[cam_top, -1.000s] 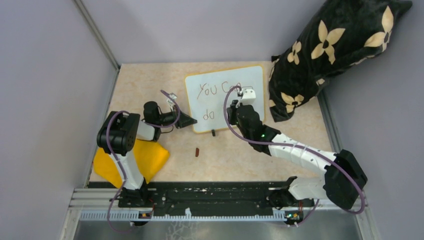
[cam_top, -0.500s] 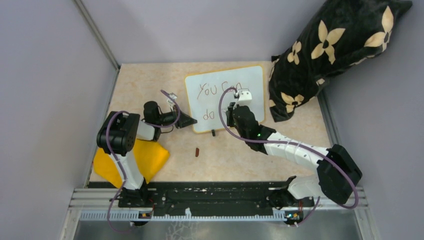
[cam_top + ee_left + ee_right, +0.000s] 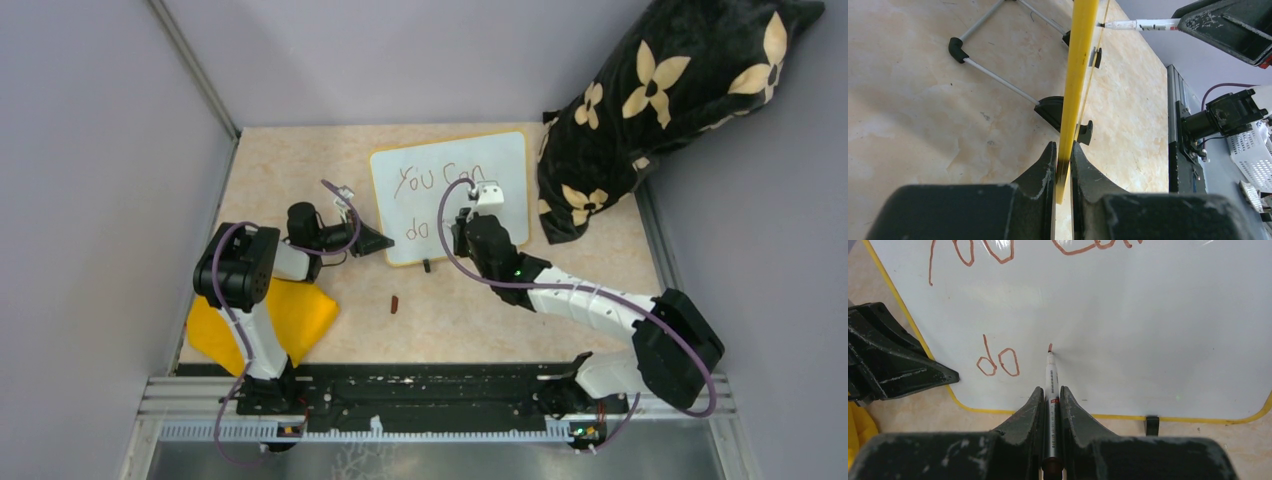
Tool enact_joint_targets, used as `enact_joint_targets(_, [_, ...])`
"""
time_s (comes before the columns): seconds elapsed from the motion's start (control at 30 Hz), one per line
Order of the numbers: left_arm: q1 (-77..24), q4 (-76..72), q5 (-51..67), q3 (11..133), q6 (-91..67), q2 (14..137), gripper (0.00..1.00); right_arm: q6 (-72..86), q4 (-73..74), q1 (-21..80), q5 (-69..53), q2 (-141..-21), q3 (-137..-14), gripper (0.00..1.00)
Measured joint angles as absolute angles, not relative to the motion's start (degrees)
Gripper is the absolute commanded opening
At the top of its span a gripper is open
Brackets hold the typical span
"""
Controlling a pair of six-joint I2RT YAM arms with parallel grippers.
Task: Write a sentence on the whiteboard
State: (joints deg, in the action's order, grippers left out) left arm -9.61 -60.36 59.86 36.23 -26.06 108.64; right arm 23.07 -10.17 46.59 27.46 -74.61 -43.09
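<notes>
The whiteboard [image 3: 500,160] stands at the upper centre of the overhead view on a tan table [image 3: 290,170], a thin yellow frame around its glossy white face. The sentence [image 3: 437,180] reads "You can" along the top line and "do" at the lower left of the face, in thin reddish-brown strokes. Just right of "do", a short stroke meets the tip of a white marker [image 3: 1050,371], which touches the board. The right gripper [image 3: 1050,390] is closed narrow on the marker's barrel, near the board's lower edge. The left gripper [image 3: 1063,150] pinches the yellow edge at the board's lower left corner. A black pillow with cream flowers [image 3: 670,90] lies at the upper right, just beside the board. A yellow cloth [image 3: 300,315] lies at the lower left under the left arm, and a small dark object [image 3: 395,303] lies on the table below the board.
</notes>
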Motion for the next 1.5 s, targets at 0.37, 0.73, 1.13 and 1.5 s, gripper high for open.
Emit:
enact_joint_targets(0.37, [-9.7, -60.2, 59.9, 36.3, -26.0, 108.6, 0.0, 24.3, -11.0, 46.6, 26.6, -73.5, -39.7, 0.0])
enact_joint_targets(0.73, [-9.7, -60.0, 59.9, 36.4, -26.0, 108.6, 0.0, 24.3, -11.1, 46.6, 26.6, -73.3, -39.6, 0.0])
enact_joint_targets(1.13, [-9.7, -60.0, 59.9, 36.4, -26.0, 108.6, 0.0, 24.2, -8.8, 46.2, 28.0, -71.5, -38.2, 0.0])
enact_joint_targets(1.5, [-9.7, -60.0, 59.9, 36.4, -26.0, 108.6, 0.0, 24.1, -10.5, 45.9, 26.2, -69.1, -38.2, 0.0])
